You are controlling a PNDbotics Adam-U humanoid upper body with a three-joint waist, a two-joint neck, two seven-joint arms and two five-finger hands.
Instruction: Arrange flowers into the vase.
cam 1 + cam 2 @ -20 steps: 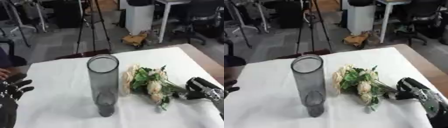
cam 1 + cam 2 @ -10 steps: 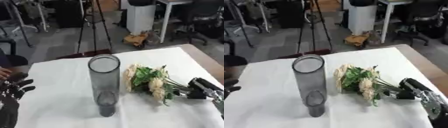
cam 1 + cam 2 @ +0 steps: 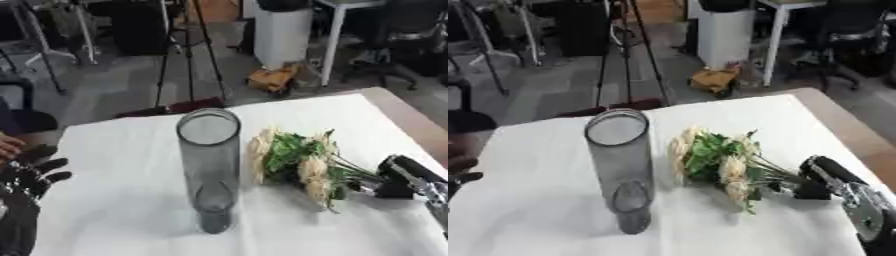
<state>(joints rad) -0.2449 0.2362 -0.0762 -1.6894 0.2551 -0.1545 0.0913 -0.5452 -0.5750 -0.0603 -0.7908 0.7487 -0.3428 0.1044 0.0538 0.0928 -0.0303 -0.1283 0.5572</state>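
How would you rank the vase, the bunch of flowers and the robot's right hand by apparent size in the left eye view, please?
1. Vase: tallest thing, standing upright.
2. Bunch of flowers: lying beside it; it looks close to the vase in area, so this order is unsure.
3. Right hand: smallest, though partly cut off at the edge.

A white cloth (image 3: pixel 114 200) covers the table (image 3: pixel 418 125), whose bare brown top shows along the right edge. Behind it on the grey floor stands a black tripod (image 3: pixel 188 55), with a white bin (image 3: pixel 282 32) to its right and a small yellow-brown object (image 3: pixel 269 80) lying at the bin's foot. An office chair (image 3: pixel 398 35) stands at the upper right beside a white desk leg (image 3: pixel 332 45).
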